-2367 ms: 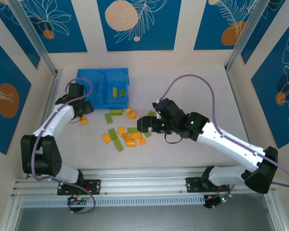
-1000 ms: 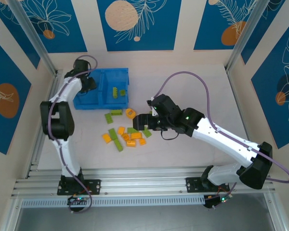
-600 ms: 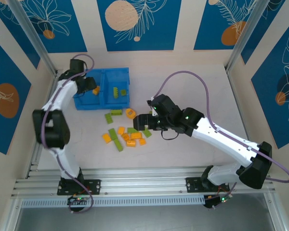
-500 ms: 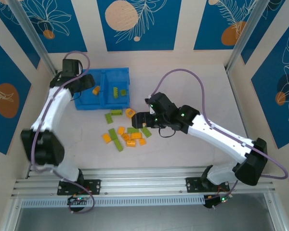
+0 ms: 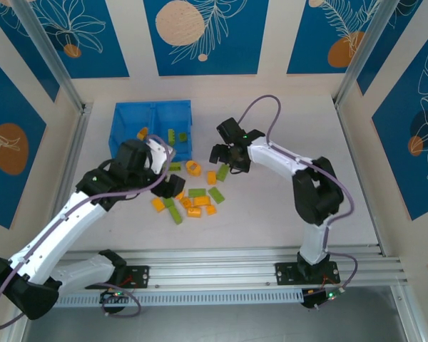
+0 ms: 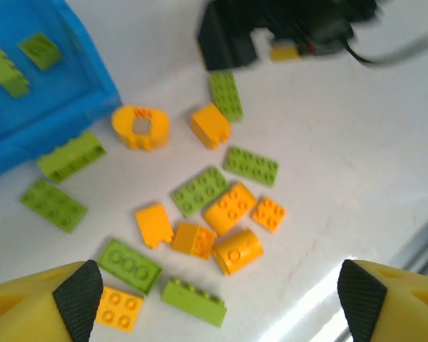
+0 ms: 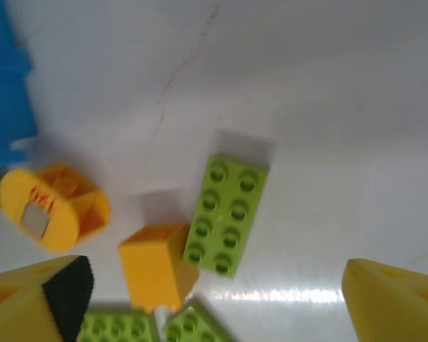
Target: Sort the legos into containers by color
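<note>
Orange-yellow and lime green legos [image 5: 197, 193] lie scattered on the white table in front of the blue bin [image 5: 128, 117]. One orange brick [image 5: 142, 133] lies in the left container and a green brick [image 5: 171, 135] in the right container. My left gripper [image 5: 172, 188] hangs open above the left side of the pile [image 6: 228, 206], nothing between its fingers [image 6: 64, 303]. My right gripper [image 5: 227, 158] is open over the pile's far right, above a green eight-stud brick [image 7: 226, 214] and an orange block [image 7: 155, 267].
An orange ring-shaped piece [image 5: 193, 168] lies close to the bin's front right corner [image 7: 7, 107]. Aluminium rails [image 5: 214, 260] run along the near edge. The table to the right of the pile is bare white surface [image 5: 285, 214].
My left gripper opened over the bin's left container, leaving an orange brick there, then swung up and over to the pile. My right gripper moved from the pile's middle toward its far right.
</note>
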